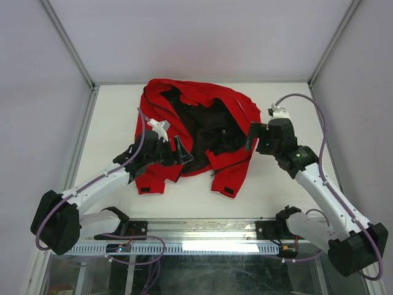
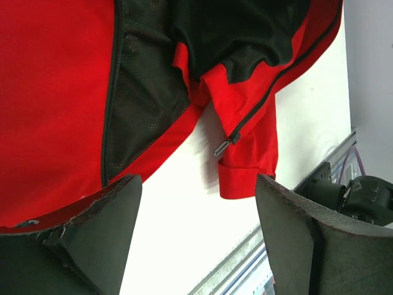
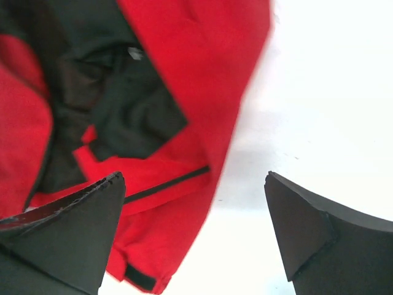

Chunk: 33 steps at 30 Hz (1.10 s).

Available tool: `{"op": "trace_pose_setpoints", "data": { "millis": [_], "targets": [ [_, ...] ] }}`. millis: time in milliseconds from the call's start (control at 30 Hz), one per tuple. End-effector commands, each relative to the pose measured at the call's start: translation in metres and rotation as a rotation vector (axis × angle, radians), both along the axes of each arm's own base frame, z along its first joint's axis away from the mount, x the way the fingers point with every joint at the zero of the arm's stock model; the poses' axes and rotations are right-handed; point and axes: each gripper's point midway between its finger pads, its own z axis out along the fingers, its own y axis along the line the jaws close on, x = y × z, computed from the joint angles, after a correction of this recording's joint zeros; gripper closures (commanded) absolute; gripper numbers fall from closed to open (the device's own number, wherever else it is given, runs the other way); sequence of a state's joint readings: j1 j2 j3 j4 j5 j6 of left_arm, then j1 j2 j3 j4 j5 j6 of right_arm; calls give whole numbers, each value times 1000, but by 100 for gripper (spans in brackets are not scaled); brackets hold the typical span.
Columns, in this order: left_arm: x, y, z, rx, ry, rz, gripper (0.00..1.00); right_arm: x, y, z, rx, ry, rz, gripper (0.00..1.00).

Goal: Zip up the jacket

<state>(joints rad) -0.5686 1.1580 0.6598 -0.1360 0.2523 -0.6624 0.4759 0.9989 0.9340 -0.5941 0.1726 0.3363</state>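
Two tools hang over the jacket [image 1: 202, 101], which lies open and rumpled at the middle of the desk [image 1: 276, 184], black lining up. The left tool [image 1: 177, 150] is over the near left part of the red cloth, spread wide and holding nothing. In the left wrist view one finger [image 2: 92, 239] overlaps the hem, though contact cannot be told. Past the fingers in that view, a zipper pull [image 2: 222, 147] lies at the end of a dark zipper, just above a folded red cuff. The right tool [image 1: 253, 138] sits at the jacket's right edge, likewise released. One finger [image 3: 67, 233] is above red cloth, the other above bare desk.
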Motion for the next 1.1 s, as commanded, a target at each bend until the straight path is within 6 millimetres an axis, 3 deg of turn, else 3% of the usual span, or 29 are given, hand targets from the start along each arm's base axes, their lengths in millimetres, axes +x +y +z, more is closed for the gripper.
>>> {"op": "trace_pose_setpoints", "data": {
  "millis": [0, 167, 267, 333, 467, 567, 700, 800, 867, 967, 1067],
  "targets": [
    [13, -3, 30, -11, -121, -13, 24, 10, -17, -32, 72, 24, -80, 1],
    [14, -9, 31, -4, -138, -48, 23, 31, -13, -62, 78, -2, -84, 5],
    [12, -13, 33, -10, -151, -70, 23, 43, -3, -70, 82, 2, -43, 15],
    [12, -13, 34, -12, -162, -74, 23, 52, 2, -69, 78, -2, -24, 30],
    [15, -12, 32, 1, -174, -59, 23, 65, 28, -38, 70, -23, 53, 83],
    [17, -10, 32, 9, -182, -49, 23, 71, 72, 1, 89, -52, 149, 100],
    [19, -7, 31, 12, -190, -27, 22, 75, 142, 16, 122, -7, 270, 100],
    [20, -5, 30, 15, -192, -12, 22, 86, 190, 7, 119, 45, 341, 98],
    [21, -3, 26, 22, -187, 0, 22, 90, 222, -6, 143, 99, 422, 87],
    [22, -1, 22, 22, -177, 20, 21, 82, 260, -17, 176, 178, 579, 63],
    [23, -1, 18, 6, -168, 44, 20, 64, 269, -13, 176, 189, 665, 41]
  ]
}}
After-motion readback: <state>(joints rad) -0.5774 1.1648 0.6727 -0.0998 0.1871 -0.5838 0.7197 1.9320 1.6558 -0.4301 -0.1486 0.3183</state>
